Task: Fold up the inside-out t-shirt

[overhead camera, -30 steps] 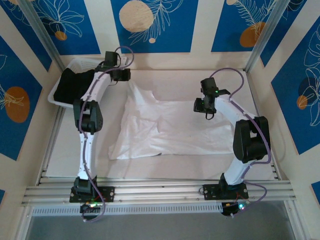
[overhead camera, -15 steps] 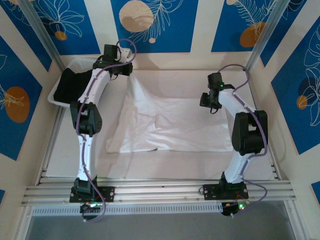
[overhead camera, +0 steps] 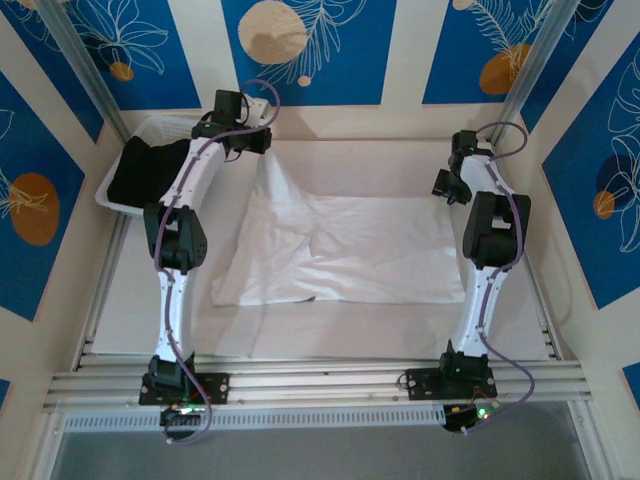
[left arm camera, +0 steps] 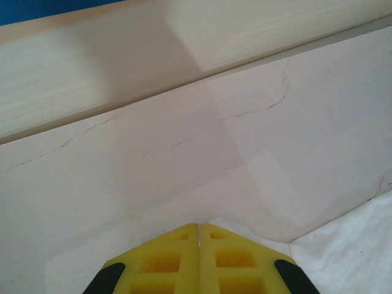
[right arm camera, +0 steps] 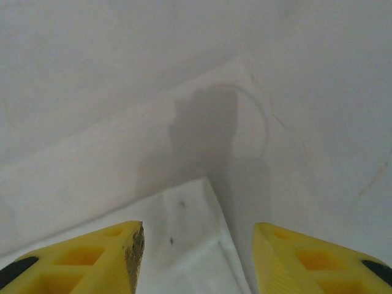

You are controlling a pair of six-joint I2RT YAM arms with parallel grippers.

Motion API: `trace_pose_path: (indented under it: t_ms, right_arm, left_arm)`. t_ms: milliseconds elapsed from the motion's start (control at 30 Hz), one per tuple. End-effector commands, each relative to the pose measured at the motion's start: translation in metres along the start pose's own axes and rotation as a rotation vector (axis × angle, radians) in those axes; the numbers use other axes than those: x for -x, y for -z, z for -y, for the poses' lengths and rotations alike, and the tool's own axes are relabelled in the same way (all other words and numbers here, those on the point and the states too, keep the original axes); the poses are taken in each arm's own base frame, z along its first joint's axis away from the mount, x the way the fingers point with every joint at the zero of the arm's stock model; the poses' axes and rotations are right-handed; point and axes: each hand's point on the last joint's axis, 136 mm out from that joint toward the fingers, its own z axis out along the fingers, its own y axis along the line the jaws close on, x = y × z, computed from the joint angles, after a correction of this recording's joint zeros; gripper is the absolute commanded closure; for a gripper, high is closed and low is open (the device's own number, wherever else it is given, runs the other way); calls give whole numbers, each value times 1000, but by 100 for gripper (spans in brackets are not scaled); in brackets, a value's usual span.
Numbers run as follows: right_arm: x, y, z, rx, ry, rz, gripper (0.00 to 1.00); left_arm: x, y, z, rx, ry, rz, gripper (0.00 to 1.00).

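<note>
Basket [overhead camera: 160, 122] with black garment [overhead camera: 145, 172] left of left claw [overhead camera: 256, 141]. Left claw closed, pinching corner of t-shirt [overhead camera: 340, 250], with cloth peaked up to it. Rest of shirt spread on tabletop [overhead camera: 130, 300] between claws. Right claw [overhead camera: 447, 187] wide open; shirt corner lies between fingers [right arm camera: 98, 257], ungripped.

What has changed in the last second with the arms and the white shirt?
The right gripper swung out to the far right, and the shirt now lies flatter and stretched wider. That gripper is open over the shirt's far-right corner. The left gripper shifted slightly back and right, staying shut on the raised far-left corner. The basket and black garment stayed put.
</note>
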Motion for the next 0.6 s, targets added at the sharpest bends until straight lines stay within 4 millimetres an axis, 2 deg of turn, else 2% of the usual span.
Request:
trace_pose_path:
  t_ms: [0,333,467,567]
  right_arm:
    - [-7,-7,-9,23,29,-67,51]
    - [-10,-22,-3,-7,32,-104,58]
    - [-9,-26,-3,-8,39,-101,74]
    - [0,-17,-4,-5,55,-68,86]
  left_arm:
    - [15,20,9,4,-51,32,100]
    - [13,22,9,8,-49,29,100]
    - [13,25,8,19,-49,27,100]
    - [14,32,7,38,-49,27,100]
